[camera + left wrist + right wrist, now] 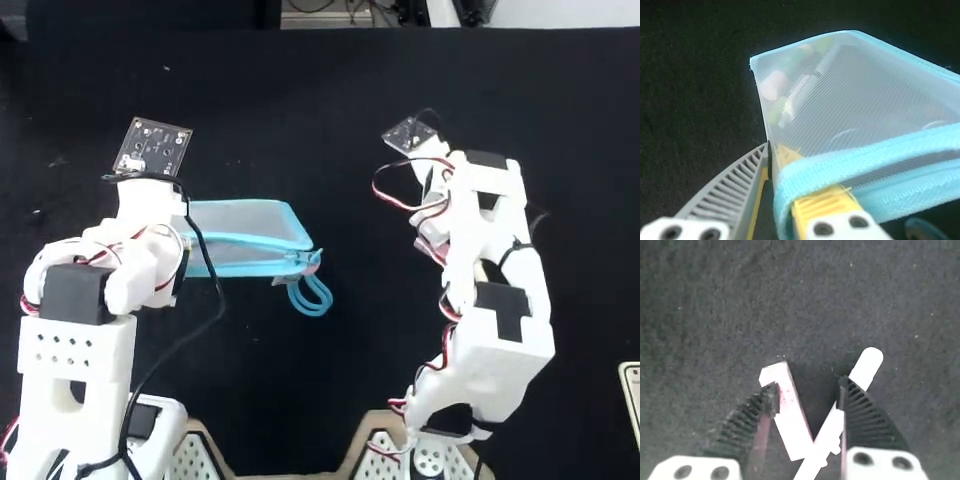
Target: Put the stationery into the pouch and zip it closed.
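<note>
The mesh pouch (245, 235) with light-blue trim is held up above the black table, its zip pull loop (310, 295) toward the centre. My left gripper (776, 150) is shut on the pouch's (855, 100) corner edge. Through the mesh I see a pink piece (772, 84), a white pen (799, 96) and something green inside. My right gripper (808, 387) is open and points down at the cloth. It straddles a white block (785, 415) and a white stick (860, 372) that cross each other between its fingers. In the high view the right arm (485, 270) is folded over that spot.
Black cloth (330, 130) covers the whole table. A pale card-like object (631, 395) pokes in at the right edge. Both arm bases (270, 460) stand at the near edge. Open cloth lies between the pouch and the right arm.
</note>
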{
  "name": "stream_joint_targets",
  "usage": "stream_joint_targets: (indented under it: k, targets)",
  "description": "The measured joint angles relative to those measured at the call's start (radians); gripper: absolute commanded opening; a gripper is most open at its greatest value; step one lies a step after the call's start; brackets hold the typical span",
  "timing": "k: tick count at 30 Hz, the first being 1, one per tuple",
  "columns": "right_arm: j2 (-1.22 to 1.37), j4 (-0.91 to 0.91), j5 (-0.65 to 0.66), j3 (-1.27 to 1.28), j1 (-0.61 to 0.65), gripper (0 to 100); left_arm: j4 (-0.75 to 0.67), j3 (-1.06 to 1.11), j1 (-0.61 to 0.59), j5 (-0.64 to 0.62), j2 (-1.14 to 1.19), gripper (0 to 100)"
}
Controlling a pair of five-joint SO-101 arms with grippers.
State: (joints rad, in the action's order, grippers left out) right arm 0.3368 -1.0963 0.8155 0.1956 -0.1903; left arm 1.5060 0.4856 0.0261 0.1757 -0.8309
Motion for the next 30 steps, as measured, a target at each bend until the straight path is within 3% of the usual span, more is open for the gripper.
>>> stream_joint_targets:
  k: [13, 22, 24, 26, 30]
  targets:
    - [-0.011, -0.230, 0.012, -0.080, 0.026, 19.1, 0.000, 0.005, 0.000, 0.000, 0.000, 3]
    - [0.029, -0.114, 0.095, -0.043, 0.031, 19.0, 0.000, 0.008, 0.000, 0.000, 0.000, 3]
    - [0.060, -0.069, 0.097, -0.043, 0.025, 15.0, 0.000, 0.008, 0.000, 0.000, 0.000, 3]
    - [0.075, -0.048, 0.097, -0.043, 0.011, 1.7, 0.000, 0.008, 0.000, 0.000, 0.000, 3]
    - [0.083, -0.069, 0.077, -0.083, -0.008, 0.6, 0.000, 0.008, 0.000, 0.000, 0.000, 3]
